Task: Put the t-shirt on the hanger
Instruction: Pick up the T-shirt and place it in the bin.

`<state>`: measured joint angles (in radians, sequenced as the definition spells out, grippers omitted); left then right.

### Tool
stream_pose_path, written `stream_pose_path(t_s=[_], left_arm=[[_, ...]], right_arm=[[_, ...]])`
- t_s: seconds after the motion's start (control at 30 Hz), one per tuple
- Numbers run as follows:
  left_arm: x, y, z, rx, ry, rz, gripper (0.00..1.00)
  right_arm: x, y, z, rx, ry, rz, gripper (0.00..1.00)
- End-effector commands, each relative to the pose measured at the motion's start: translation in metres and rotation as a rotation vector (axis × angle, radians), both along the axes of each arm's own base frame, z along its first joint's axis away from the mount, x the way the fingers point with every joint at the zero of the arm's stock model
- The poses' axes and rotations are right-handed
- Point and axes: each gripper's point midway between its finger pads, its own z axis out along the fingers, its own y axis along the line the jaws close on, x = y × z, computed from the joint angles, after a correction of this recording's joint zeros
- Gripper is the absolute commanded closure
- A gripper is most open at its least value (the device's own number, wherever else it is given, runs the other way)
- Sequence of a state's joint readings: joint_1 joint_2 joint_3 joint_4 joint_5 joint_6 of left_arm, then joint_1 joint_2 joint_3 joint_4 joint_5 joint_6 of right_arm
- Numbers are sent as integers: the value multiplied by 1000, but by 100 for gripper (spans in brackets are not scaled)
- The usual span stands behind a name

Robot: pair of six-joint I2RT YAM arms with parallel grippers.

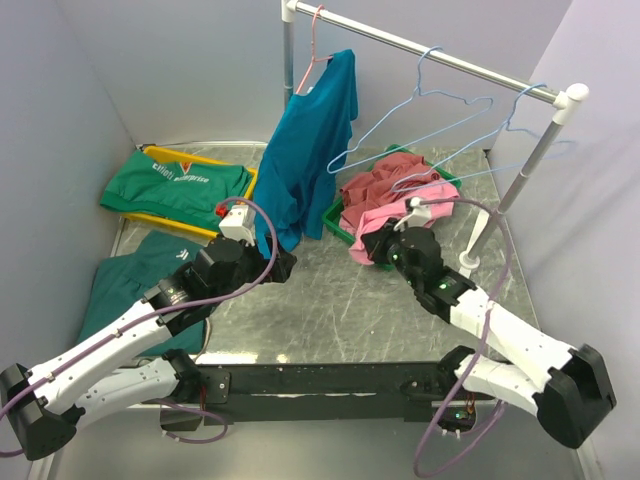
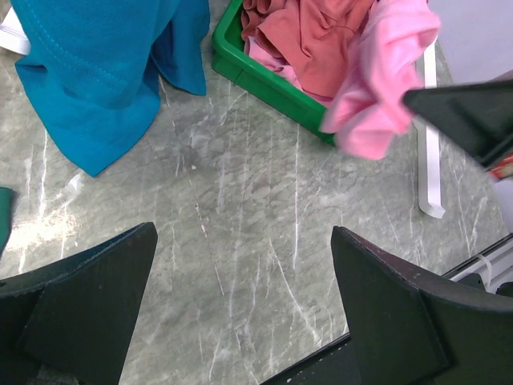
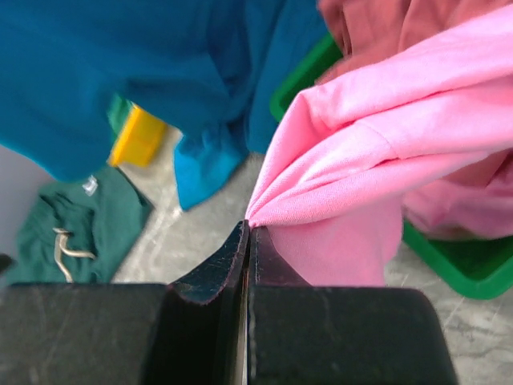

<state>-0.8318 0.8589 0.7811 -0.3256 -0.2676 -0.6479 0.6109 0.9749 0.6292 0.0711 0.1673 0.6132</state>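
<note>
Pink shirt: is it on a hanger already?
No, the pink shirt is pinched in the right gripper, low by the green bin.

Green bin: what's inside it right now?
A crumpled rose-red garment and part of the pink t-shirt, its fold pinched in the right tool over the rim of the green bin. Its floor and anything underneath are covered.

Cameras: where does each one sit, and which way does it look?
Top external: high behind the arms, looking down at the table; both arms, left gripper and right gripper show.
Left wrist: on the left arm, looking down past its open fingers at the green bin.
Right wrist: on the right arm, looking along its shut fingers at the t-shirt they pinch.
Shared: both wrist views show the t-shirt and green bin.
</note>
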Motion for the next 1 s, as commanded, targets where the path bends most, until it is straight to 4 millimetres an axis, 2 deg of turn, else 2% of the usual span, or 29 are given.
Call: stream_pose_path(t_s=[0.0, 0.23, 0.3, 0.33, 0.37, 0.43, 0.47, 0.53, 0.57, 0.63, 0.67, 0.73, 0.77, 0.83, 0.87, 0.93, 0.97], left_arm=[[3, -2, 32, -56, -68, -2, 4], [3, -2, 31, -48, -70, -2, 4], [4, -1, 33, -51, -76, -2, 4], [4, -2, 34, -52, -78, -5, 3], [4, -3, 36, -52, -81, -4, 4], [5, -3, 38, -56, -84, -4, 4], [6, -3, 40, -55, -89, -4, 3], [7, -3, 45, -61, -98, -2, 4], [7, -3, 45, -61, -100, -1, 4], [8, -3, 53, -74, -115, 4, 4], [9, -3, 56, -77, -122, 6, 4], [9, -4, 62, -88, -134, 6, 3], [10, -4, 64, -86, -139, 4, 4], [11, -5, 69, -94, -149, 4, 4], [12, -5, 72, -95, -154, 5, 4], [12, -6, 77, -98, -163, 3, 4], [13, -6, 78, -96, -167, 2, 4]], right_arm=[[2, 17, -5, 24, -41, 12, 100], [-7, 28, -18, -25, -47, 16, 100], [-13, 39, -3, -43, -76, 39, 100], [-14, 36, 0, -73, -81, 21, 100], [-14, 40, 21, -59, -113, 20, 100], [-23, 45, 37, -87, -132, 45, 100], [-24, 46, 63, -60, -167, 45, 100], [-30, 50, 84, -61, -194, 70, 100], [-33, 50, 105, -38, -217, 81, 100], [-39, 53, 123, -31, -240, 113, 100], [-44, 57, 143, 0, -265, 143, 100], [-49, 61, 156, 10, -281, 173, 100], [-52, 63, 172, 32, -301, 184, 100], [-54, 64, 184, 32, -318, 192, 100], [-55, 62, 201, 52, -341, 187, 100], [-56, 60, 214, 56, -361, 184, 100], [-57, 58, 231, 75, -385, 181, 100]])
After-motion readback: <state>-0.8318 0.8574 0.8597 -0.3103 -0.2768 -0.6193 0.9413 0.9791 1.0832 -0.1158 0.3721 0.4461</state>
